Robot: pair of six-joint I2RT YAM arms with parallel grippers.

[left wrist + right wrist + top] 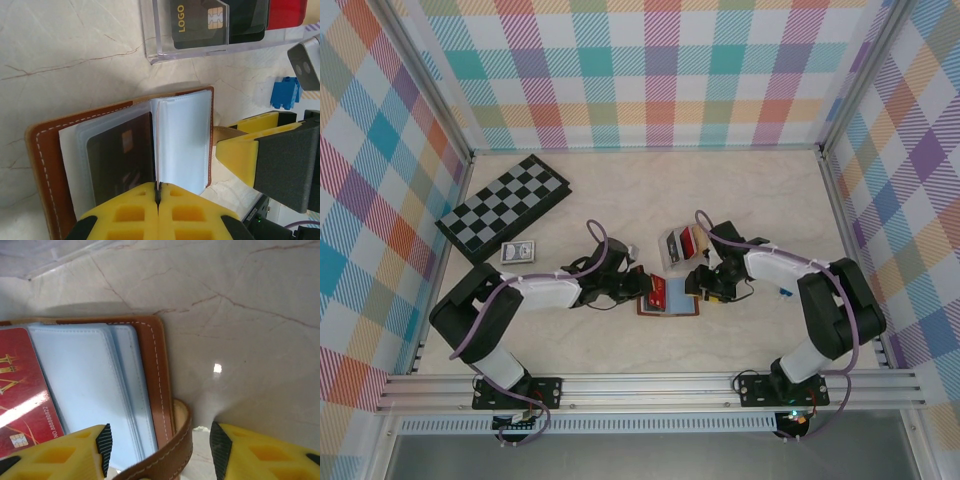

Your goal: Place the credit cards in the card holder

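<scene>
We see the card holder [668, 297] lying open on the table [740, 190], a red card [20, 390] in one sleeve. At its left side the left gripper [158, 194] is pinched shut on a clear sleeve page [182, 140]. At its right side the right gripper [160, 441] stands wide astride the strap tab [185, 430]. Behind the holder, a clear tray [160, 52] holds more credit cards [200, 22]

My arms [480, 310], lower left and right, are black with white forearm shells [545, 290] and purple cables [606, 242]; my left gripper [158, 197] is yellow.
</scene>
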